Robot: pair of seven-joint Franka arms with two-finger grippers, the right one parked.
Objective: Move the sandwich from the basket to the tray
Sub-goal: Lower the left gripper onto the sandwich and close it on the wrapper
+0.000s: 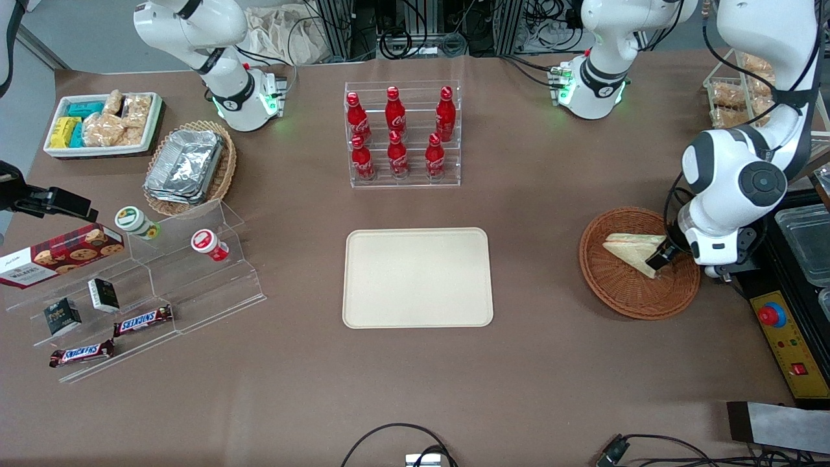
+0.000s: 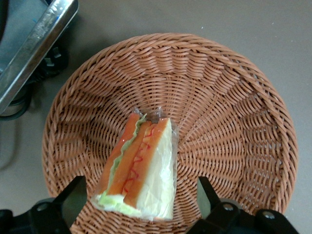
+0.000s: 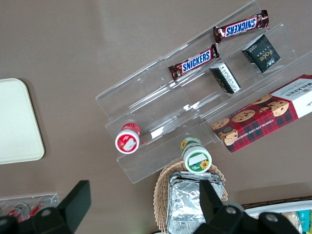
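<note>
The sandwich (image 1: pixel 630 249) lies in the round reddish-brown wicker basket (image 1: pixel 622 301) toward the working arm's end of the table. It is a wrapped triangle of white bread with orange and green filling (image 2: pixel 141 170) resting on the basket's weave (image 2: pixel 234 97). My gripper (image 1: pixel 658 259) is above the basket over the sandwich's end. It stands open (image 2: pixel 140 195), with one dark finger (image 2: pixel 74 197) above each side of the sandwich and a gap between each finger and the wrap. The cream tray (image 1: pixel 417 277) sits bare at the table's middle, beside the basket.
A clear rack of red bottles (image 1: pixel 402 133) stands farther from the camera than the tray. A yellow box with a red stop button (image 1: pixel 781 337) and a clear container (image 1: pixel 807 240) border the basket. An acrylic snack stand (image 1: pixel 162 279), a foil-filled oval basket (image 1: pixel 188 165) and a white bin (image 1: pixel 104 123) lie toward the parked arm's end.
</note>
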